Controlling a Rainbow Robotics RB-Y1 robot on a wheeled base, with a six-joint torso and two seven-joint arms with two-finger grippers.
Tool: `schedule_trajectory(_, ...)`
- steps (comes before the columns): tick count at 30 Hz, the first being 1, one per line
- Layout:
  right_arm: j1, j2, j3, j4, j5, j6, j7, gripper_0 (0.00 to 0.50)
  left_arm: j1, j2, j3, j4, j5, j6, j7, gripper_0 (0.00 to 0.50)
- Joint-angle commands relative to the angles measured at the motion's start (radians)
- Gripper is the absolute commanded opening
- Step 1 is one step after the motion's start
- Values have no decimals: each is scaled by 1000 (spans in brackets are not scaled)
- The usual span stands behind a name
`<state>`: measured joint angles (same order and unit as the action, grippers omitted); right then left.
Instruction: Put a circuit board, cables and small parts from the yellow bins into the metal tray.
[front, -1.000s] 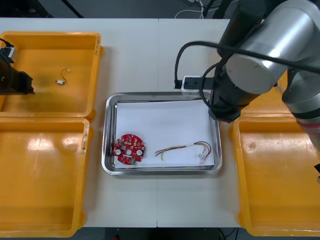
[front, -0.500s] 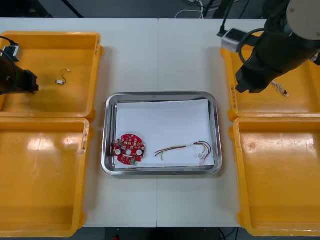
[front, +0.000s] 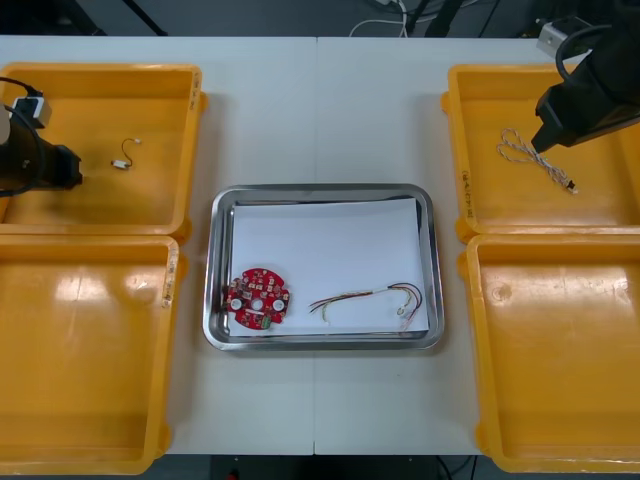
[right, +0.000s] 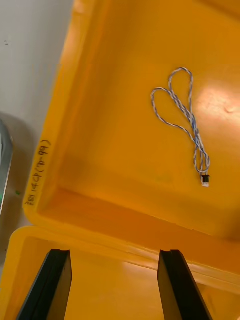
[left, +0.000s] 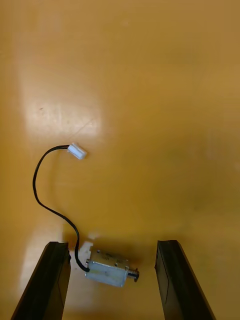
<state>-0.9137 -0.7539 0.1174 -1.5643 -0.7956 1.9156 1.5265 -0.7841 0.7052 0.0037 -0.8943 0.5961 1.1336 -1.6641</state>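
1. Light table (front: 320, 110), metal tray (front: 325, 190) at centre: circuit board (front: 260, 298) at the tray's 8 o'clock, red and yellow cable (front: 370, 298) at its 4 o'clock. Both look done.
2. Left to move: blue and white cable (right: 182, 117) in 2 o'clock yellow bin (front: 455, 150); small metal part (left: 107, 265) with black cable (left: 50, 200) in 10 o'clock yellow bin (front: 100, 75).
3. Right gripper (right: 115, 252): spread wide, empty, over its bin's near wall, blue and white cable ahead of the fingers.
4. Left gripper (left: 112, 244): spread wide, empty, small metal part between its fingers, not gripped.
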Motion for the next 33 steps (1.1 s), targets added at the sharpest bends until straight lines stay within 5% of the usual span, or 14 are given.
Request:
schedule_trajectory(1,-73,-39,-56,56,35,4,-6,500,-18,-10,-21,15,13,-21,-62,500)
schedule_trajectory(12,-76,-39,-124,201,78,4,11,500,-18,-12,-21,24,24,-21,-62,500)
schedule_trajectory(13,-76,-39,-127,207,81,4,12,500,-18,-10,-21,24,24,-21,-62,467)
schedule_trajectory(15,-76,-39,-136,221,87,4,14,500,-18,-12,-21,24,24,-20,-60,79)
schedule_trajectory(16,-76,-39,-142,228,91,4,15,500,-18,-10,-21,24,24,-20,-60,0)
schedule_trajectory(33,-76,-38,-206,363,134,-106,23,500,-15,-7,-13,24,14,3,-59,0)
